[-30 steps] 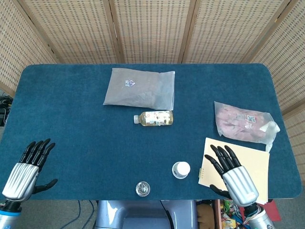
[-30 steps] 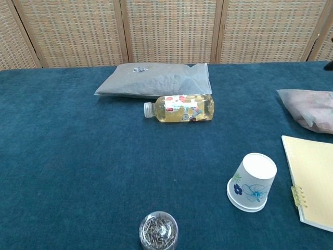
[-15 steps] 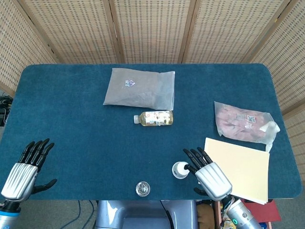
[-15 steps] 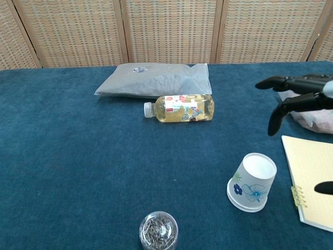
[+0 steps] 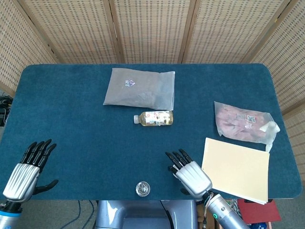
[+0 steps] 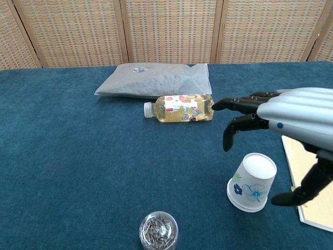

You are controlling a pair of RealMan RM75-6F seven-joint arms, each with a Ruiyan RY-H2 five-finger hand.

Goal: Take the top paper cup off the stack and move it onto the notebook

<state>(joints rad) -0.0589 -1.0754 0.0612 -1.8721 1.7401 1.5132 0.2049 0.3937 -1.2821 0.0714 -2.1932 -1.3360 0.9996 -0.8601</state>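
An upside-down white paper cup stack (image 6: 253, 182) with blue flowers stands near the table's front edge; in the head view my right hand hides it. That right hand (image 5: 189, 173) (image 6: 283, 122) hovers just above the cup, fingers spread and holding nothing. The pale yellow spiral notebook (image 5: 236, 169) (image 6: 315, 179) lies flat just right of the cup. My left hand (image 5: 27, 166) stays at the front left corner, fingers spread, empty.
A grey plastic bag (image 5: 140, 88) lies at the back middle, and a small bottle (image 5: 153, 118) lies on its side in front of it. A bag of pink contents (image 5: 243, 122) sits behind the notebook. A round clear jar (image 5: 142, 189) stands at the front edge.
My right hand has swept left from over the notebook to above the cup, covering it in the head view. The left hand has barely moved.
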